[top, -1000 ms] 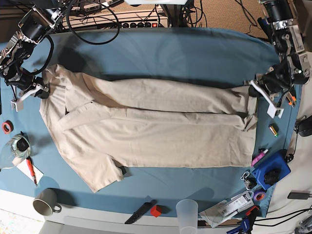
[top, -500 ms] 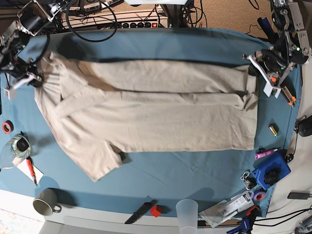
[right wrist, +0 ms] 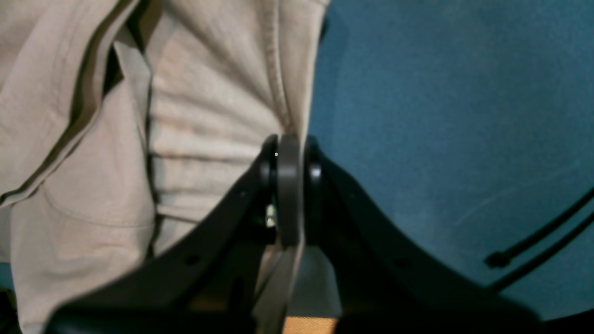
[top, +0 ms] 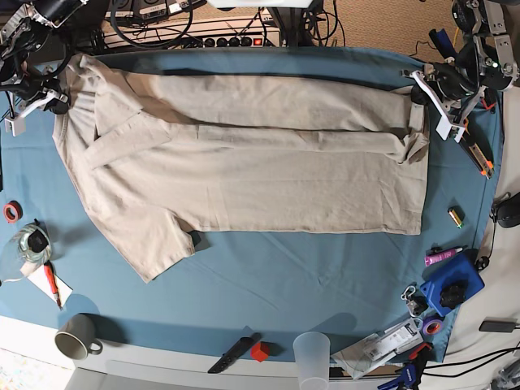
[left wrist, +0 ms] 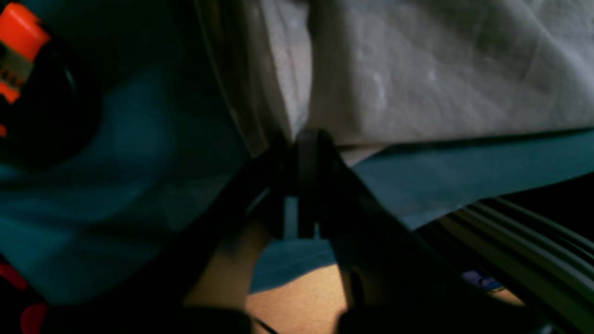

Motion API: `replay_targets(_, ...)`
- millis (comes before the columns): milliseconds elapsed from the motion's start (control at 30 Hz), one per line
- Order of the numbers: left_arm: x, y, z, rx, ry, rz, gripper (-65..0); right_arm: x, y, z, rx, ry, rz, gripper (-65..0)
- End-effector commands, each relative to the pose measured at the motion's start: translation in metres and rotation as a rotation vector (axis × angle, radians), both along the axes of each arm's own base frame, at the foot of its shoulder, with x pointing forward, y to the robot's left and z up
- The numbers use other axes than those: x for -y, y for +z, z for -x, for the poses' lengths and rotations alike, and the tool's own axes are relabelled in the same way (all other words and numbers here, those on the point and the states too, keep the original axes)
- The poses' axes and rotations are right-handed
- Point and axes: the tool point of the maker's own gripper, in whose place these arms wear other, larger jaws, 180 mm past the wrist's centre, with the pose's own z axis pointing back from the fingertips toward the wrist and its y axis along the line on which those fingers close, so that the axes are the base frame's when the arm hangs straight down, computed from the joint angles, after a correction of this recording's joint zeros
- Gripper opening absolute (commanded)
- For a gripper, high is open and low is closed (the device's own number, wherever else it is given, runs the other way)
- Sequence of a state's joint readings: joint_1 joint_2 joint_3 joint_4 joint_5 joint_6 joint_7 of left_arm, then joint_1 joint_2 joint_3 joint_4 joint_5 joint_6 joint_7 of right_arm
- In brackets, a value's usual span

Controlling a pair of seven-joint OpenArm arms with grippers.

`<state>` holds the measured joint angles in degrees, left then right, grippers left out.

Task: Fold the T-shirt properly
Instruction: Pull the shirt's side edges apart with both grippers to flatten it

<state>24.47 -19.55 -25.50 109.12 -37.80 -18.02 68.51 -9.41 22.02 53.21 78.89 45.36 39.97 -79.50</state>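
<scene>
The beige T-shirt (top: pixel 244 179) lies stretched sideways across the blue tablecloth (top: pixel 268 284), one sleeve pointing to the near left. My right gripper (top: pixel 57 101) is at the shirt's far left corner. In the right wrist view it (right wrist: pixel 287 144) is shut on a bunched part of the T-shirt (right wrist: pixel 209 93). My left gripper (top: pixel 418 89) is at the far right corner. In the left wrist view it (left wrist: pixel 301 139) is shut on the edge of the T-shirt (left wrist: pixel 417 69). A fold ridge runs lengthwise between both grips.
Along the near edge stand a mug (top: pixel 75 336), a clear cup (top: pixel 312 351), a black knife (top: pixel 231 354) and a red block (top: pixel 259 352). A blue box (top: pixel 452 284) and a battery (top: pixel 456 215) lie at the right. Tape (top: pixel 10 212) and a pen (top: pixel 51 283) lie left. Cables and a power strip (top: pixel 236 36) run behind.
Both grippers have moved toward the table's far edge, dragging the shirt's upper edge with them. The whole shirt has slid back and stretched wider.
</scene>
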Motion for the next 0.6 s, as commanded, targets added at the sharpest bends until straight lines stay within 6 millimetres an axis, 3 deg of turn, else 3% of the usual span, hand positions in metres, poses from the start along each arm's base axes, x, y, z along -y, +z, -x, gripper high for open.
replay_targets(0, -0.008, 0.001, 0.004, -0.018, -0.006, -0.030, -65.0, 0.013, 0.015, -0.006, 0.031, 0.001, 0.046, -65.0)
replay_targets(267, -0.051, 0.017, 0.005, 0.013, 0.104, -0.073, -65.0, 0.014, 0.016, -0.007, 0.039, -0.002, 0.051, -65.0)
replay_targets(367, -0.049, 0.028, 0.003, 0.060, 0.092, -0.005, -65.0, 0.014, 0.016, -0.007, 0.040, -0.002, 0.051, -65.0)
replay_targets(567, -0.026, 0.036, 0.000, 0.114, 0.036, 0.107, -65.0, 0.012, 0.014, -0.004, 0.022, 0.004, 0.043, -65.0)
